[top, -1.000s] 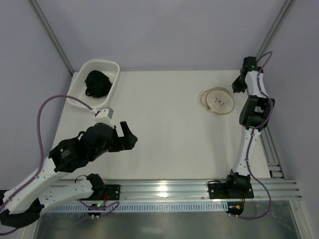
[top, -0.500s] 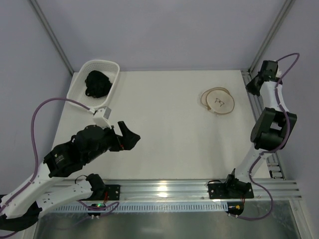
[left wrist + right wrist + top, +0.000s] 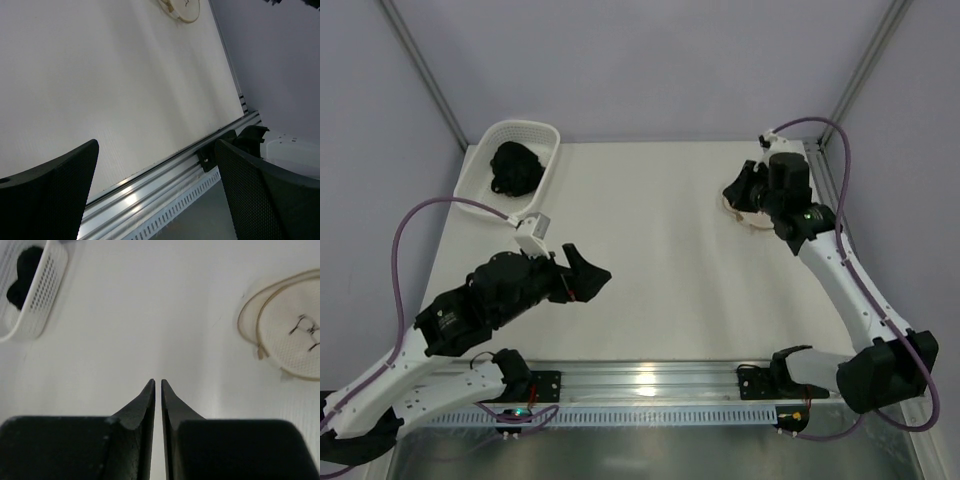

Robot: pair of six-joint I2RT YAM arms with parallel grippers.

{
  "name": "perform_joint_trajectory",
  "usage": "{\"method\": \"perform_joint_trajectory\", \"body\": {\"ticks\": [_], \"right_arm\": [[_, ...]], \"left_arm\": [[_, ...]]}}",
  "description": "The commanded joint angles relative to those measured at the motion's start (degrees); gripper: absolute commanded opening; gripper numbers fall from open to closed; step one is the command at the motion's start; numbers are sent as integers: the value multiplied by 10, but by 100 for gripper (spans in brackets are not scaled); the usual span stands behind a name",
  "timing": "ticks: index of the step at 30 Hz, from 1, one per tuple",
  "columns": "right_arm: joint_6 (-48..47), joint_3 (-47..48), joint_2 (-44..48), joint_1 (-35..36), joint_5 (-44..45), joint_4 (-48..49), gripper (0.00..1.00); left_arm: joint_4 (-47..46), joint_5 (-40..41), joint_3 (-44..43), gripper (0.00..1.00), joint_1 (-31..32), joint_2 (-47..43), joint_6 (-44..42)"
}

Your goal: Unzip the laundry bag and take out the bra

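Bag (image 3: pixel 748 217), top view: far right on bench (image 3: pixel 650 220), right claw (image 3: pixel 736 190) well above it, no contact.
Left wrist: left claw (image 3: pixel 156 145) wide, empty; bag well apart.
Right wrist: jaws at narrow slit, empty; bag up-right of tips.
Risk: slit too tight for zipper tab, so tips may shove light bag.

Over at the far left corner of the flat white desk (image 3: pixel 650 240), white perforated plastic basket (image 3: pixel 527 125), rounded rim up. Along the near edge, silver aluminium rail (image 3: pixel 650 379) catching glare. Behind, two slanted grey metal frame posts (image 3: pixel 420 72), plain pale walls (image 3: pixel 640 60).
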State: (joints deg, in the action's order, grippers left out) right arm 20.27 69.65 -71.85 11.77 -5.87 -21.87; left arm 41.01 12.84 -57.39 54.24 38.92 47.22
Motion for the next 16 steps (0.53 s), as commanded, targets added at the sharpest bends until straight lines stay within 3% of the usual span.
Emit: {"method": "perform_joint_trajectory", "body": {"ticks": [1, 8, 11, 15, 16], "right_arm": [[-13, -72, 92, 54, -26, -21, 12], [25, -159, 205, 232, 47, -80, 18], [43, -179, 218, 273, 90, -97, 22], [47, -193, 220, 280, 94, -95, 34], [45, -193, 220, 279, 97, -96, 48]], "left_arm": [[-57, -22, 20, 99, -1, -5, -10], [-82, -16, 32, 99, -1, 12, -20], [-81, -17, 28, 99, -1, 31, -24], [-91, -19, 31, 100, -1, 38, -22], [-95, -18, 31, 100, -1, 35, -22]]}}
